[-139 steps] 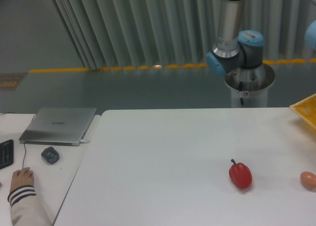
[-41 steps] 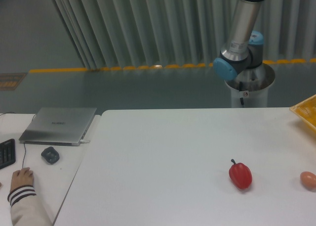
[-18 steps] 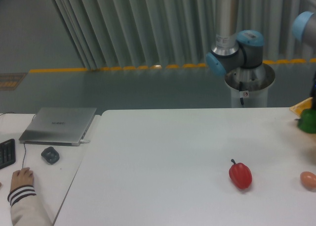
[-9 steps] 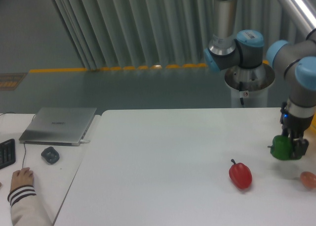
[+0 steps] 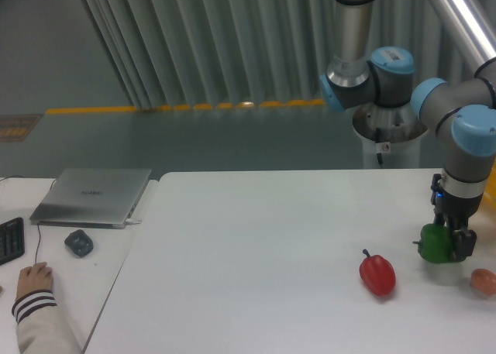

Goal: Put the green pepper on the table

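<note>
The green pepper [image 5: 435,245] is dark green and glossy, held low over the white table [image 5: 256,253] at the right side. My gripper [image 5: 446,241] comes straight down on it and is shut on it, fingers on either side. I cannot tell whether the pepper's underside touches the tabletop. It hangs to the right of the red pepper [image 5: 377,274].
A small orange egg-like object [image 5: 484,280] lies just right of the green pepper at the frame edge. A yellow tray [image 5: 490,185] shows at the right edge behind the arm. The adjacent desk holds a laptop [image 5: 93,197], a mouse [image 5: 78,242] and a person's hand [image 5: 34,279].
The arm swung in from the right edge carrying the green pepper. In the last half second it moved slightly left and lower, toward the tabletop.
</note>
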Robot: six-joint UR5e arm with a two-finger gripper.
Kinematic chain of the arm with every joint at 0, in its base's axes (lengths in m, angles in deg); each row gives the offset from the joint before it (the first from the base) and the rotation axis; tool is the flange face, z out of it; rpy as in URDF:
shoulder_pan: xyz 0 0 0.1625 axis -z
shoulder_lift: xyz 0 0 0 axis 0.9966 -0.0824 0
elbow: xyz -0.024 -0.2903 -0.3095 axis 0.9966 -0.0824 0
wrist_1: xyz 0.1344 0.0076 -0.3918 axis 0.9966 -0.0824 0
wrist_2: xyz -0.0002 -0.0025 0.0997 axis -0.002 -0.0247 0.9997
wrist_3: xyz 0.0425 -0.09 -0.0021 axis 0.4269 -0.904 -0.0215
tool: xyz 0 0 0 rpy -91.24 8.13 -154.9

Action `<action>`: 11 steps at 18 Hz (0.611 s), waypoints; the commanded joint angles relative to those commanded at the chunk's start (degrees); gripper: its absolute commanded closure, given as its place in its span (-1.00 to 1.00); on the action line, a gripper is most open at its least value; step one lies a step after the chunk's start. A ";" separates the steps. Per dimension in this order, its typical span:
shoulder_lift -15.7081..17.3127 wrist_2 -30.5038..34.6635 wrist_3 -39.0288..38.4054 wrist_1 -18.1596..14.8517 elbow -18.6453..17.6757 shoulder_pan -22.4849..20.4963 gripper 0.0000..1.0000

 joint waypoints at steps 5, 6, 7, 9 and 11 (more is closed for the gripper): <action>2.28 3.51 -0.70 -0.96 0.00 -0.43 -1.00; 3.16 3.60 -0.88 -1.40 -0.26 -1.40 -1.00; 4.38 3.69 -0.79 -2.36 -0.35 -2.62 -1.00; 6.23 3.60 -0.35 -3.78 -0.26 -5.79 -1.00; 6.77 3.52 -0.18 -4.04 0.79 -7.73 -1.00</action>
